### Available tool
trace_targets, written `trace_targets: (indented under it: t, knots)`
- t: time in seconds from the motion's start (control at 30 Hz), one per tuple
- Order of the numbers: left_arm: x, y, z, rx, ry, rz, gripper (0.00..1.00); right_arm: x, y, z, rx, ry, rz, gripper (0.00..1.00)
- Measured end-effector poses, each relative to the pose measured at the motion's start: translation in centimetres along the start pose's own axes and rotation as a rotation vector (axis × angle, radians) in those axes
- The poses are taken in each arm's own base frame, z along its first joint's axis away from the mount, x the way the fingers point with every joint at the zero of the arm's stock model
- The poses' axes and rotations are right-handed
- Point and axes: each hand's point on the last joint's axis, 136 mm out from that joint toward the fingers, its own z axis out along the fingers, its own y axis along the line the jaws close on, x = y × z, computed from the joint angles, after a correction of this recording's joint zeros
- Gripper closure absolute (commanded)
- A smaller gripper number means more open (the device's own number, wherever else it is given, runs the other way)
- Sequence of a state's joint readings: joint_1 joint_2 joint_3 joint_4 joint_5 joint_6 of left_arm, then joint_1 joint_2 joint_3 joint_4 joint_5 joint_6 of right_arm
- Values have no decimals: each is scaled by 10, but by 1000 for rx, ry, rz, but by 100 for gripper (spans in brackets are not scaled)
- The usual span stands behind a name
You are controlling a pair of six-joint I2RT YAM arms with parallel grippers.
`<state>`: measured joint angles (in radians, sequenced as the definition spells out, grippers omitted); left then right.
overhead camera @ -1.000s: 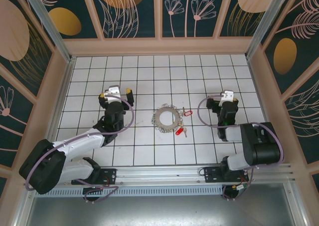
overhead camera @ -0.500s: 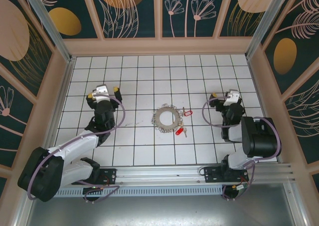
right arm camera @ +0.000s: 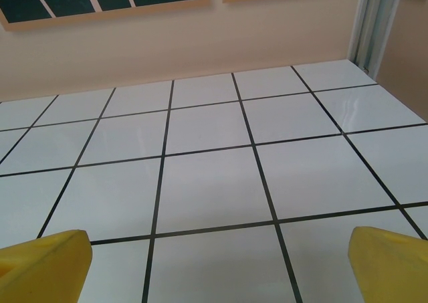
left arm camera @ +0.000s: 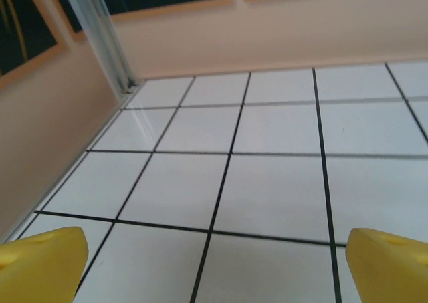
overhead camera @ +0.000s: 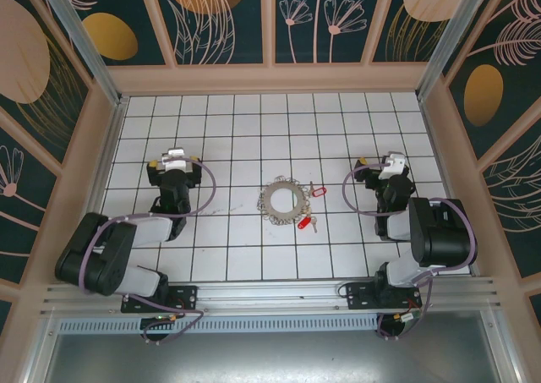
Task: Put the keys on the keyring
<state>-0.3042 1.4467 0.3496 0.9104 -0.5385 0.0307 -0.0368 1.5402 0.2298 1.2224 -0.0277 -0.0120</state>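
The keyring [overhead camera: 282,199], a flat pale ring fringed with small metal loops, lies on the white tiled floor [overhead camera: 254,129] midway between the arms. Two keys with red heads lie just right of it: one key [overhead camera: 317,191] by its upper right rim, the other key [overhead camera: 308,222] a little nearer. My left gripper [overhead camera: 174,163] hovers open several tiles left of the ring. My right gripper [overhead camera: 386,163] stands open one to two tiles right of the keys. In each wrist view, yellow fingertips [left arm camera: 40,263] [right arm camera: 43,263] sit far apart over bare tiles, with nothing between them.
Peach walls [overhead camera: 270,79] with dark floral panels fence the floor on three sides. An aluminium post [left arm camera: 107,42] stands in the far left corner and another post [right arm camera: 374,22] in the far right corner. A metal rail [overhead camera: 270,294] runs along the near edge.
My left arm has folded back, taking its gripper left and away from the ring. The right gripper turned slightly, then held still. Ring and keys have not moved.
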Motion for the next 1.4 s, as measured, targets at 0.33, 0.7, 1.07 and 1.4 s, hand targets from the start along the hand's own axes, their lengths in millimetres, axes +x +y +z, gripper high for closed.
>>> trace_targets:
  t: [0.33,0.7,1.07,1.4]
  knots:
    - [6,32,-8,100,-98,-61,1,0,0,0,0,0,3,1]
    - [6,35,2,187,-126,-160,1,0,0,0,0,0,3,1]
    - [1,41,7,152,-127,-197,1,0,0,0,0,0,3,1]
    - [3,40,8,152,-120,-195,1,0,0,0,0,0,3,1]
